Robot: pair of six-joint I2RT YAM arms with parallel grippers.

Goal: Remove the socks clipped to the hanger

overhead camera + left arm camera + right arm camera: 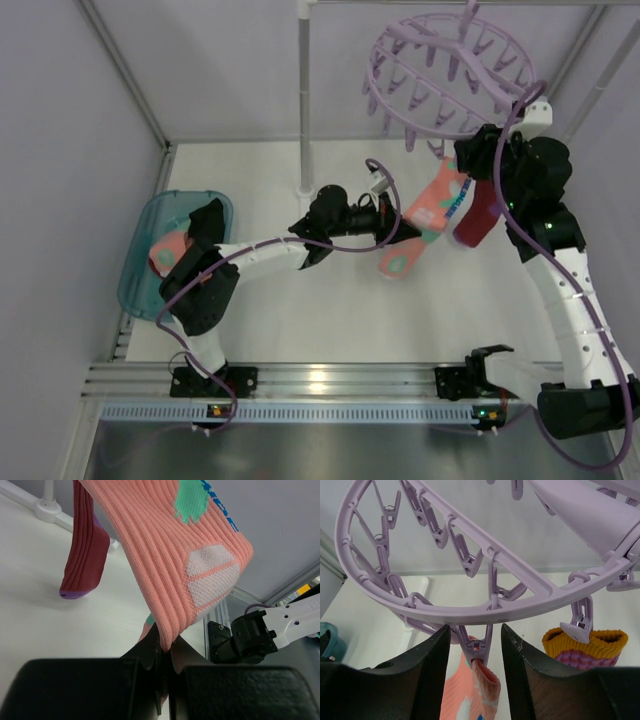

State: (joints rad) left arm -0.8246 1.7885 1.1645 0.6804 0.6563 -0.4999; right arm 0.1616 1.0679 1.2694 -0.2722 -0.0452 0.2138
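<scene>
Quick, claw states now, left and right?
Left claw: closed on the pink sock.
Right claw: open, straddling the peg clipping that sock.

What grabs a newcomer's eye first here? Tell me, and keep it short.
The salmon sock, stretched between a peg of the lilac hanger at upper right and the left gripper, whose jaws are shut on its middle. The right gripper stands open astride that peg, an orange-cuffed sock clipped beside it.

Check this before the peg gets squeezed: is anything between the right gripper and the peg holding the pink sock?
Nothing visible: the open right gripper straddles the peg, pink sock hanging below it.
</scene>
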